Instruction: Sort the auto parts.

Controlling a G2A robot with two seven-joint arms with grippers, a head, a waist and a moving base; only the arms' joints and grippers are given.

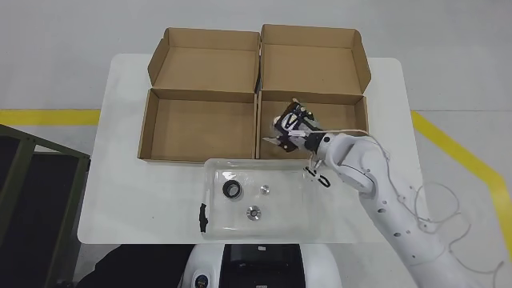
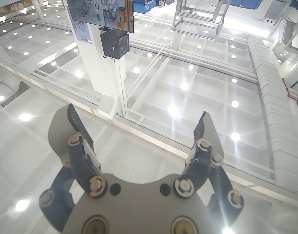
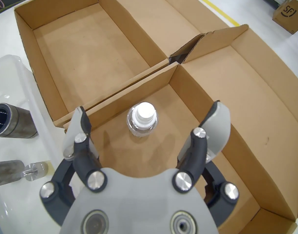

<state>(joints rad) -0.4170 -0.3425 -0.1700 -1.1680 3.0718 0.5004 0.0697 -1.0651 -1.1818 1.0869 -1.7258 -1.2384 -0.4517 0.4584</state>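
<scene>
My right gripper [image 3: 149,111] hangs open over the right cardboard box [image 3: 239,113], well above its floor near the wall shared with the left box [image 3: 90,49]. A small clear part with a white cap [image 3: 142,120] stands on that floor between and below the fingers, untouched. In the top view the right gripper [image 1: 293,123] is over the right box [image 1: 352,116]. A clear tray [image 1: 288,208] in front of the boxes holds a black ring [image 1: 232,190], a small metal piece [image 1: 264,189] and a metal disc [image 1: 254,213]. My left gripper [image 2: 137,112] is open and holds nothing, pointing up at the ceiling.
Both boxes have their lids folded back, and the left box [image 1: 200,128] has nothing in it. A black piece [image 1: 203,218] lies at the tray's left edge. In the right wrist view, two dark steel cylinders [image 3: 12,124] [image 3: 6,174] lie in the tray [image 3: 7,74].
</scene>
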